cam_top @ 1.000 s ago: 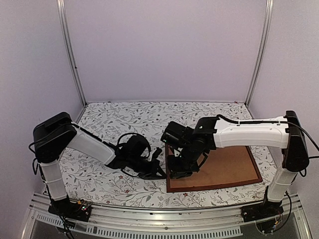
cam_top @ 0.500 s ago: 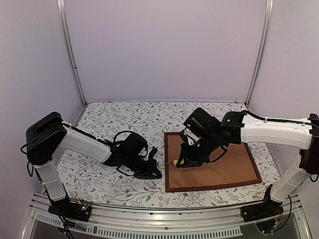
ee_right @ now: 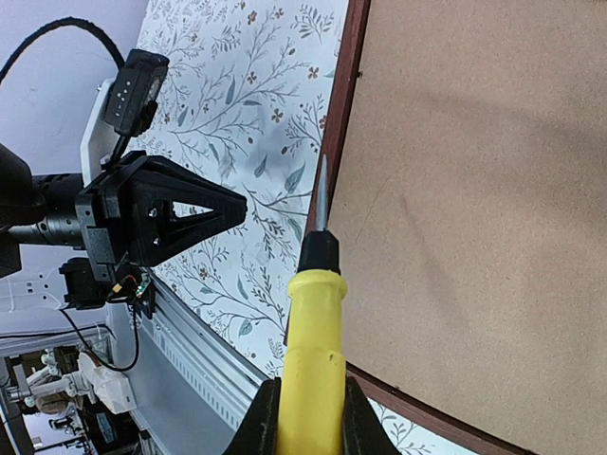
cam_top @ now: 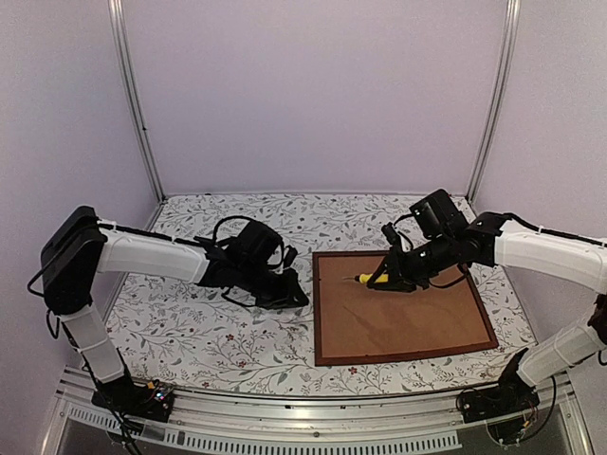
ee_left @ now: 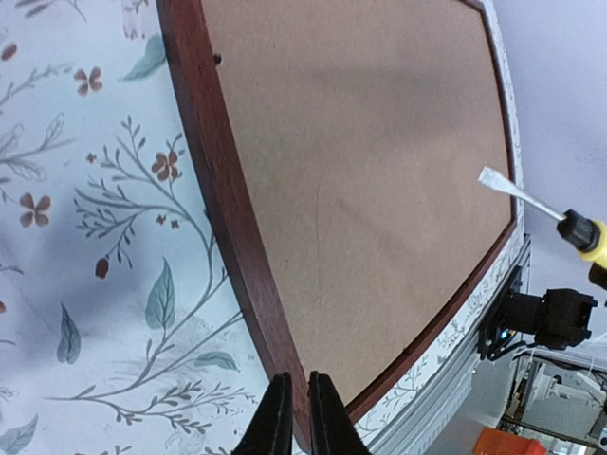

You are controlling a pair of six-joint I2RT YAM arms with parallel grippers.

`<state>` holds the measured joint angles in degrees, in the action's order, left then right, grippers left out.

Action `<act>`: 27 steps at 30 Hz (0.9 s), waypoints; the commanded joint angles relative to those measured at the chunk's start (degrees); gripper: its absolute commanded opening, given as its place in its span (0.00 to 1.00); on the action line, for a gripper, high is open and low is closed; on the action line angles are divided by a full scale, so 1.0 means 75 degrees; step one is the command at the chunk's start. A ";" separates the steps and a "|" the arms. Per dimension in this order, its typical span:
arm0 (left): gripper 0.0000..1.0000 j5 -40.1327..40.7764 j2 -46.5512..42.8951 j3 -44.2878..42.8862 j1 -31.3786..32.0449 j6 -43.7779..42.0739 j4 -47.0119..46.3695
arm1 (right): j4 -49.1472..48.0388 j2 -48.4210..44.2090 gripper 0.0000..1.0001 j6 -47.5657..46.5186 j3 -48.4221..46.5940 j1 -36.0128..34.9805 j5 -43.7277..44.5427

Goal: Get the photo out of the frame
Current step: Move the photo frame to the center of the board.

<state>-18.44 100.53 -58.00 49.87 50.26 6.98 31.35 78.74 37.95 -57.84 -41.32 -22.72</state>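
Brown backing board (cam_top: 408,303) in frame (ee_left: 230,209); right gripper (ee_right: 305,417) clamps screwdriver (ee_right: 311,322), left gripper (ee_left: 301,427) closed. Next: pry board out.

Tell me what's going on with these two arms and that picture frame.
The frame lies face down on the floral table, its brown backing board facing up, so the photo is hidden and not yet out. The right pincer grips a yellow-handled screwdriver, with the blade held over the board and pointing toward the frame's left rail. The left pincer is nearly closed and empty, and sits low by that same left rail.
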 commanded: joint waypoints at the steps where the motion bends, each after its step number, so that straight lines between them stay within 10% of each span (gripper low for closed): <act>1: 0.12 0.0512 0.0434 -0.0898 -0.0239 -0.0294 0.0753 | -0.0950 0.0166 0.00 -0.0859 0.0091 0.0663 -0.1211; 20: 0.23 0.1167 0.2156 -0.3371 -0.0845 -0.1342 0.2046 | -0.1295 0.2003 0.00 -0.2043 -0.0503 0.1926 -0.2760; 27: 0.26 0.0364 0.1438 -0.2680 -0.1366 -0.1345 0.1263 | -0.1539 0.2322 0.00 -0.2125 -0.0672 0.1931 -0.3164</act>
<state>-11.57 115.70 -81.67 42.87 40.84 20.38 22.55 94.83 23.33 -60.69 -26.96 -43.09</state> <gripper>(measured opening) 0.253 0.175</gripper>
